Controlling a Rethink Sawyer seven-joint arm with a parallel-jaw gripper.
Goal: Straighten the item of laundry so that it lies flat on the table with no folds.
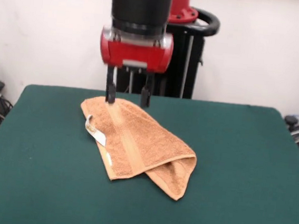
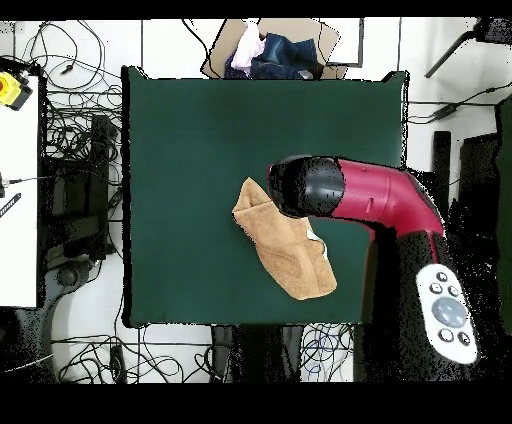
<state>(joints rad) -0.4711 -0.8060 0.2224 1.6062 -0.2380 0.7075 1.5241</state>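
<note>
The item of laundry [image 1: 136, 142], a peach terry towel with a woven band, lies folded over on itself on the green table [image 1: 241, 152], with a white label at its left edge and a doubled corner toward the front right. My gripper [image 1: 128, 95] hangs open just above the towel's far edge, a finger on each side of the band's end, with nothing held. From overhead the towel [image 2: 285, 250] lies partly under the red arm [image 2: 370, 195], which hides the gripper.
A heap of dark and pale clothes in a cardboard box [image 2: 270, 50] sits beyond one table edge. Cables [image 2: 70, 200] lie on the floor beside the table. The black pedestal frame [image 1: 189, 57] stands behind the table.
</note>
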